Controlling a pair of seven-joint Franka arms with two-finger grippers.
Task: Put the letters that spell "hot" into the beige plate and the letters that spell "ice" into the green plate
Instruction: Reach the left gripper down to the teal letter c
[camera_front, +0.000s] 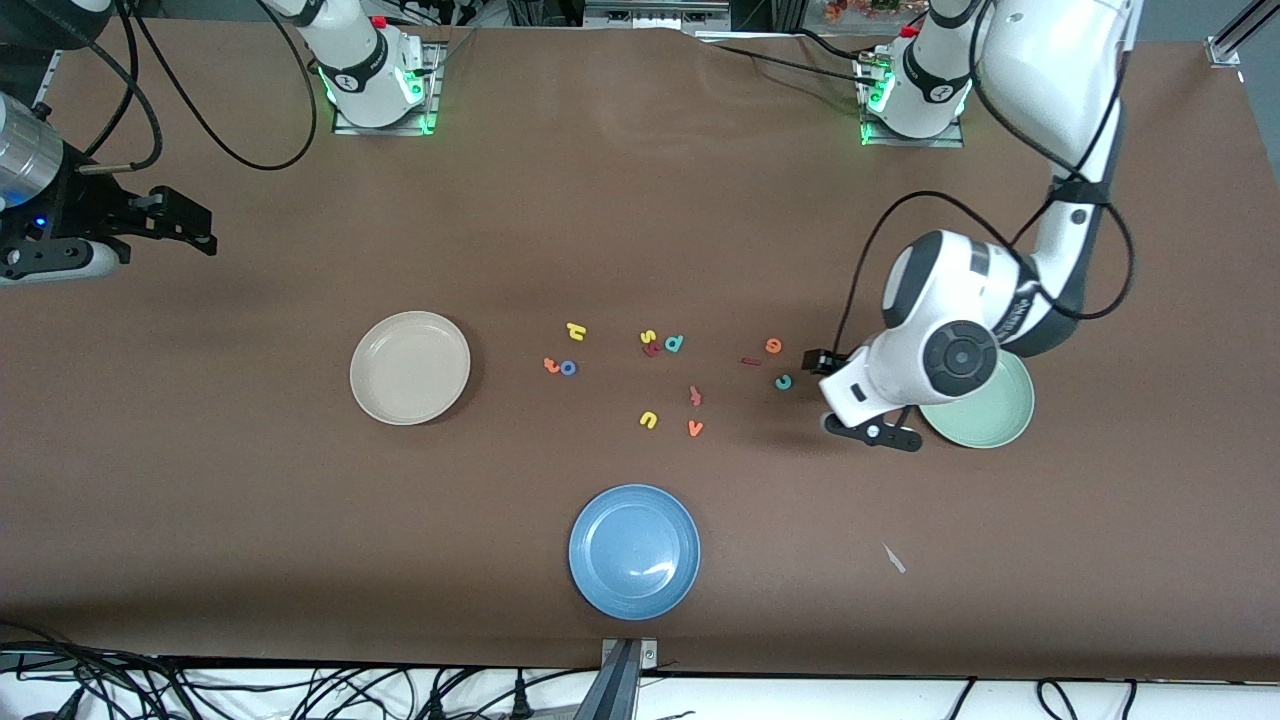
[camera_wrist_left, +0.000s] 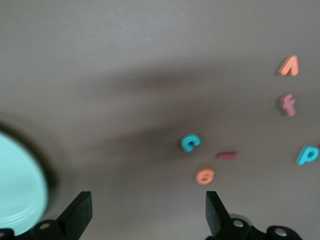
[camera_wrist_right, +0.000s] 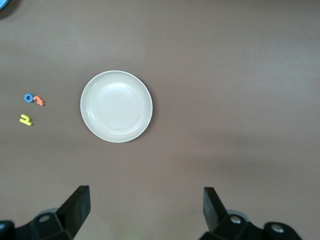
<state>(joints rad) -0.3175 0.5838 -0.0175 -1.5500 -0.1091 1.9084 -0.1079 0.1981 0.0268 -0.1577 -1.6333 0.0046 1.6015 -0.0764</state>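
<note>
While all three plates are bare, no letter is placed yet; first pick for "ice" looks in hand; left gripper (camera_front: 862, 395) hangs low, fingers spread wide and empty, over the table between green plate (camera_front: 1000, 425) and teal c (camera_front: 784, 382); orange e (camera_front: 773, 345) and dark red i (camera_front: 751, 361) lie near the c; next move calls for lining up over one tiny letter and pinching it clean; right gripper (camera_front: 180, 222) waits open at its end of the table; beige plate (camera_front: 410, 367) lies toward that end, with yellow h (camera_front: 575, 331), blue o (camera_front: 568, 368) and orange t (camera_front: 551, 365) near it.
</note>
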